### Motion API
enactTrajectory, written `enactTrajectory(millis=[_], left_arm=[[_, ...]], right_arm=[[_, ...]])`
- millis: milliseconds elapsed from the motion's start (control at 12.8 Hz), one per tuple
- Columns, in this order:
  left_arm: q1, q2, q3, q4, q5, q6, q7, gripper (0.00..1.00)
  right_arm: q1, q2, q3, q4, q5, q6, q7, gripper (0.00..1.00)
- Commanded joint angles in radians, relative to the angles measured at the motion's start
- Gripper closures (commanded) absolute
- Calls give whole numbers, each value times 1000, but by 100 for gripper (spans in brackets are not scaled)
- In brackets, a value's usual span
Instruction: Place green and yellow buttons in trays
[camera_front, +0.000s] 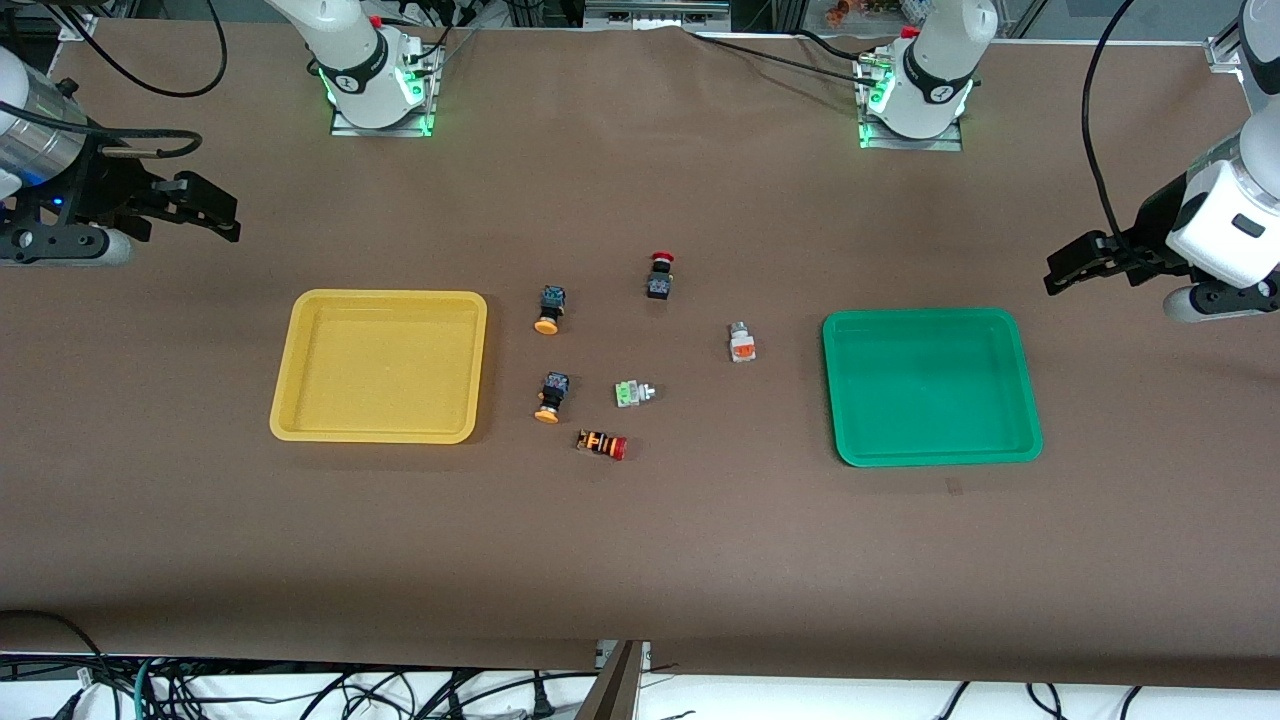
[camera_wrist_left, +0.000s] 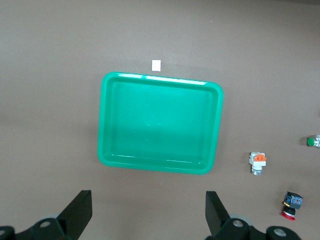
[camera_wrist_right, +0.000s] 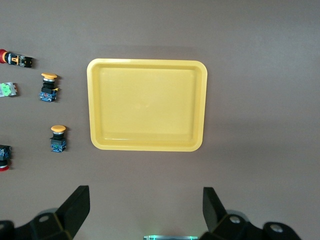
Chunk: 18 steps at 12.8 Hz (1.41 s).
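1. Between the trays, six task buttons are lying loose on brown cloth: two black w/ yellow-orange caps (camera_front: 549, 309) (camera_front: 551, 396), two black w/ red caps, grey-white w/ green (camera_front: 630, 393), grey-white w/ orange (camera_front: 741, 344).
2. Shallow glossy yellow plastic tray (camera_front: 296, 350) and green plastic tray (camera_front: 1026, 380) are sitting empty.
3. Nothing's been picked yet, so I'd judge the next move needs a reach to the buttons.
4. Right gripper (camera_front: 205, 210) is waiting near the yellow tray, left gripper (camera_front: 1075, 265) near the green; both are gaping wide.
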<state>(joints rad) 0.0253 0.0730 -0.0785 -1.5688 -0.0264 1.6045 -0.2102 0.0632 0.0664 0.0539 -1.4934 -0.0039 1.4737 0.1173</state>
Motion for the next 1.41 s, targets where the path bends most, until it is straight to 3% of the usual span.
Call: enactTrajectory(millis=[0,235,470,783,939,1174,1330], left_arm=[[5,1,-7,21,-9,-32,15,0],[4,4,-1,23,-9,-31,28,0],[-16,65,-15,23,-7,-32,15,0],[-186,184,-61,1,-27,0,-151,0],[-269,253,-70,-43,-33,161,-277,0],[-343,275,-78,-253,-62,543,-357,0],[-387,318,-78,-341,-63,716,-389,0]], right_arm=[[-9,10,-8,2,19,-21,-14,0],[-8,16,-8,5,12,-20,-10,0],[1,108,-3,2,24,-22,-2,0],[78,237,20,-11,50,75,92,0],[107,292,71,-69,53,176,281,0],[112,395,188,-135,67,348,502,0],[122,458,253,-197,67,477,635,0]])
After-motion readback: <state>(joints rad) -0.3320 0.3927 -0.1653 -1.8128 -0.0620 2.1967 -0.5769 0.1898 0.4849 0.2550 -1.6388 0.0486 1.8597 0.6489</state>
